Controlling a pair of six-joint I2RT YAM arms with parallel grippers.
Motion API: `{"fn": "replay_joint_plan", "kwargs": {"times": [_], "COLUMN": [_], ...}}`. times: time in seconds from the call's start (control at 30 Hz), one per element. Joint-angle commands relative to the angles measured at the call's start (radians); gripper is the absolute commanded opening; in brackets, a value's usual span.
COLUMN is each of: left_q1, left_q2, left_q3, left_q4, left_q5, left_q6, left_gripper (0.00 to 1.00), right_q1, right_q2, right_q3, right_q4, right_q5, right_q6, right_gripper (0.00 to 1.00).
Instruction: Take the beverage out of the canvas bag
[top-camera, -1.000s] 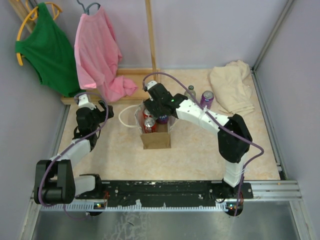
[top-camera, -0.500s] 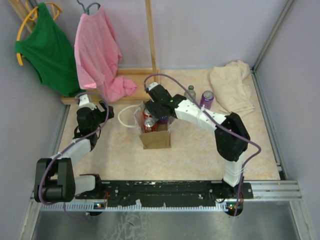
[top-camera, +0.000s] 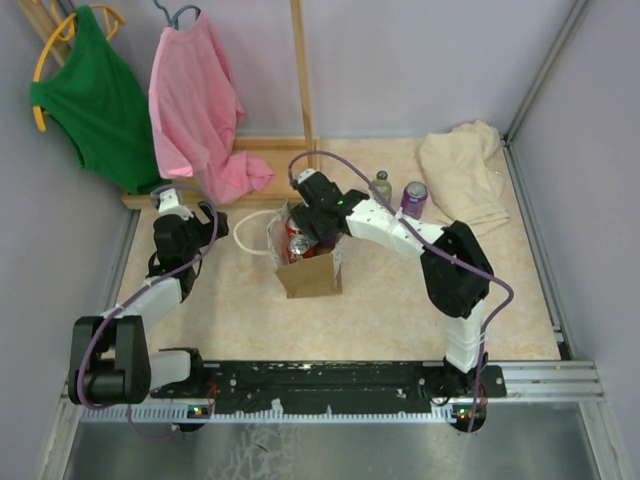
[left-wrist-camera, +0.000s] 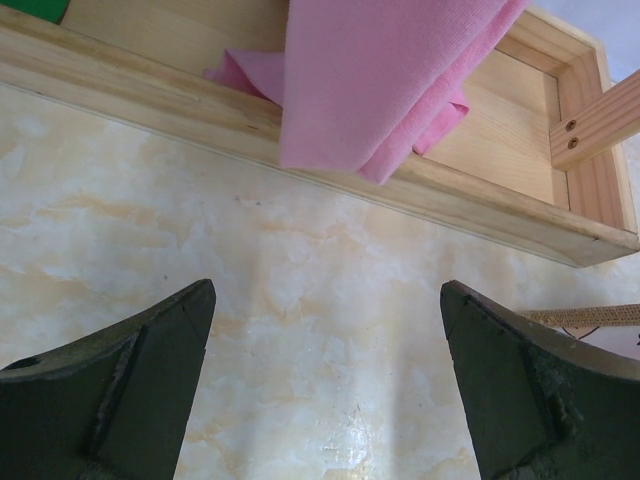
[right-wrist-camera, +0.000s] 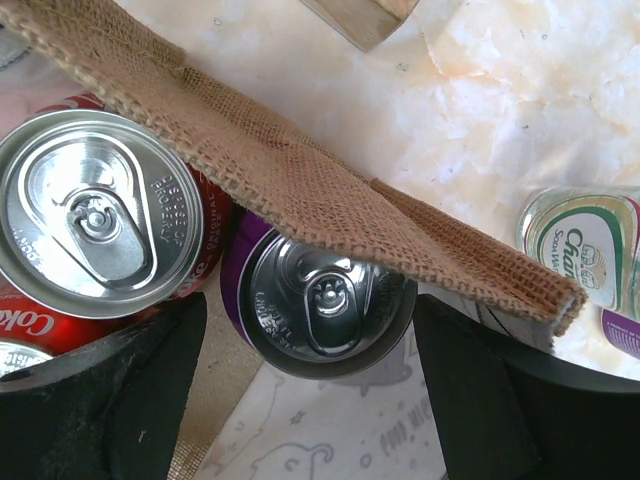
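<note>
Fingers (right-wrist-camera: 100, 400) of the open right end effector (right-wrist-camera: 305, 312) flank the purple can (right-wrist-camera: 322, 296) in the canvas bag (right-wrist-camera: 300, 190).

Marbled beige tabletop (top-camera: 400, 310). Canvas bag (top-camera: 312, 275) stands at centre. Small bottle (top-camera: 381, 184) and purple can (top-camera: 414, 196) stand upright, side by side, near the far edge. Beige cloth (top-camera: 462, 175) lies heaped in the far right corner. Wooden frame (top-camera: 275, 143) lies along the far edge, left half.
</note>
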Motion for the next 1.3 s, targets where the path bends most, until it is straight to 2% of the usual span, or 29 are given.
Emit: {"fn": "replay_joint_plan", "kwargs": {"times": [0.0, 0.23, 0.33, 0.43, 0.5, 0.8, 0.9, 0.93, 0.97, 1.27], "left_q1": [-0.002, -0.002, -0.002, -0.003, -0.002, -0.003, -0.003, -0.002, -0.003, -0.003], "left_q2": [0.005, 0.002, 0.003, 0.006, 0.006, 0.011, 0.010, 0.009, 0.008, 0.006], "left_q3": [0.017, 0.016, 0.016, 0.016, 0.014, 0.014, 0.014, 0.014, 0.013, 0.013], "left_q4": [0.021, 0.021, 0.021, 0.022, 0.022, 0.027, 0.026, 0.025, 0.025, 0.026], "left_q5": [0.015, 0.019, 0.020, 0.023, 0.025, 0.029, 0.029, 0.029, 0.028, 0.029], "left_q6": [-0.007, -0.009, -0.011, -0.013, -0.014, -0.017, -0.018, -0.016, -0.016, -0.021], "left_gripper": [1.00, 1.00, 1.00, 1.00, 1.00, 1.00, 1.00, 1.00, 1.00, 1.00], "right_q1": [-0.019, -0.020, -0.020, -0.020, -0.020, -0.018, -0.013, -0.010, -0.007, 0.021], "right_q2": [0.032, 0.065, 0.077, 0.081, 0.075, 0.030, 0.003, -0.007, -0.016, -0.118], "right_q3": [0.005, 0.012, 0.013, 0.009, 0.002, -0.027, -0.027, -0.027, -0.024, 0.033], "right_q4": [0.054, 0.085, 0.089, 0.093, 0.093, 0.095, 0.095, 0.095, 0.096, 0.084], "right_q5": [0.026, 0.027, 0.033, 0.050, 0.061, 0.069, 0.062, 0.060, 0.064, 0.074], "right_q6": [-0.032, -0.037, -0.036, -0.033, -0.031, -0.028, -0.028, -0.030, -0.030, -0.041], "right_gripper": [0.84, 0.82, 0.76, 0.59, 0.52, 0.33, 0.17, 0.03, 0.00, 0.00]}}
